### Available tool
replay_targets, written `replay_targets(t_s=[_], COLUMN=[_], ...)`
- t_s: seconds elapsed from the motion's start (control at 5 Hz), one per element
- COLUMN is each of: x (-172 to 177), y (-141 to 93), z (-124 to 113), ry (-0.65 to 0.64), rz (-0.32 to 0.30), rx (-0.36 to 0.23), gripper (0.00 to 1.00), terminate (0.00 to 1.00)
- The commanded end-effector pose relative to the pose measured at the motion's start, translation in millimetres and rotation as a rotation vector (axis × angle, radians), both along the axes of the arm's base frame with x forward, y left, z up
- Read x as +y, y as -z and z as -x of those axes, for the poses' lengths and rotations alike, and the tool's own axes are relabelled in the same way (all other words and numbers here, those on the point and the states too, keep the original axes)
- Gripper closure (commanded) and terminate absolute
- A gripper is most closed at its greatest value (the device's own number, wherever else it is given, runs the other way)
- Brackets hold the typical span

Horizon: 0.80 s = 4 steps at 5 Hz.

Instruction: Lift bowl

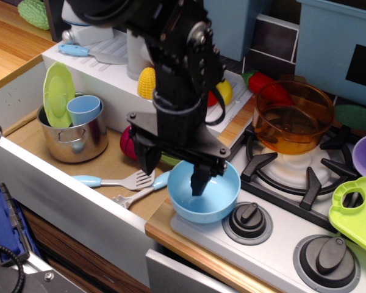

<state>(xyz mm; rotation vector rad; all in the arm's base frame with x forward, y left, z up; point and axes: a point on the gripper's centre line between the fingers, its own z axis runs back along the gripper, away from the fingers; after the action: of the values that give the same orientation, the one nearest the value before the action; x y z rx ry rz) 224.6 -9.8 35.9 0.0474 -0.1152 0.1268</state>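
Note:
The light blue bowl sits on the counter's front edge, just left of the stove knobs. My black gripper is lowered over the bowl's left rim and is open. Its right finger reaches down inside the bowl. Its left finger hangs outside the rim, on the drawer side. The rim's back part is hidden behind the gripper. I cannot tell whether the fingers touch the bowl.
A transparent orange pot stands on the burner behind the bowl. Two stove knobs lie right of it. In the open drawer are a metal pot with a small blue cup and green plate, a spatula, and a magenta ball.

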Motion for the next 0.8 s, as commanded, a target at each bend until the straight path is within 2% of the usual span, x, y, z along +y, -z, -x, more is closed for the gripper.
replay_targets(t_s=[0.0,0.4,0.6], x=[-1.3,-2.7,-1.7], y=[15.2,9.0,-15.0], z=[-6.8,-15.0,-15.5], ry=[-0.015,-0.039,-0.025], rz=[0.028,0.028,0.018], rx=[-0.063,-0.061,-0.037], gripper=[1.0,1.0,1.0], terminate=[0.0,0.0,0.0])
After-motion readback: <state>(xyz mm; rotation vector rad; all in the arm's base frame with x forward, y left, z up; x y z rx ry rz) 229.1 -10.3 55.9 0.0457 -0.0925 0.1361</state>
